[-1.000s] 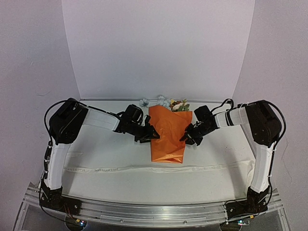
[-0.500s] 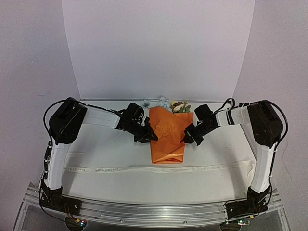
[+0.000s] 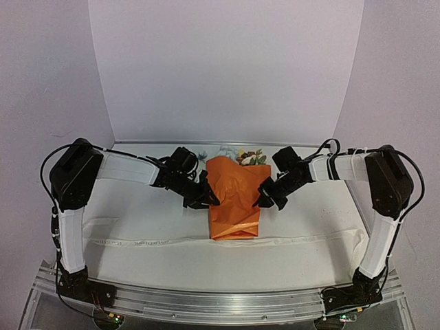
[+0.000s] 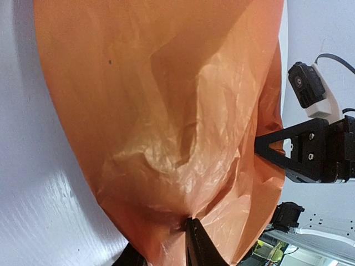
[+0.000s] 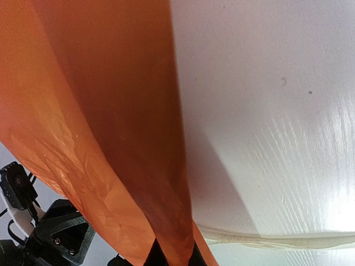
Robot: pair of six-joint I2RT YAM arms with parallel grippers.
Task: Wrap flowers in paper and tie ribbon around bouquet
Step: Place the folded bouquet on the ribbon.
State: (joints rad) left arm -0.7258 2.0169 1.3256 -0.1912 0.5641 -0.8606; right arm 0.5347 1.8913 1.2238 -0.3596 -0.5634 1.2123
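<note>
Arms reach in from both sides of the white table (image 3: 137, 206) and meet at the bouquet (image 3: 234, 206), which stands out as the only bright colour in the scene. On the left, the left gripper (image 3: 205, 196) sits at the bouquet's left edge about halfway along the cone. In the left wrist view its dark fingertips are pressed together on a pucker of the orange paper (image 4: 166, 111), which gathers into creases just where they bite. The sheet fills most of that view, thin and crinkly, with light glinting off its wrinkles. The bouquet lies between the two grippers with its narrow end towards the arm bases and its wide end towards the back wall. There the flowers (image 3: 246, 157) show pale and brownish blooms above the paper's rim (too small from above to tell them apart). On the right, the right gripper (image 3: 265, 198) touches the cone's right edge at roughly the same height as its partner. Its fingers are closed, and the right wrist view shows a fold of orange paper running down between them. The ribbon (image 3: 172, 241) lies flat on the table, nearer the arm bases than both grippers, stretching left to right and passing just beside the bouquet's narrow end.
</note>
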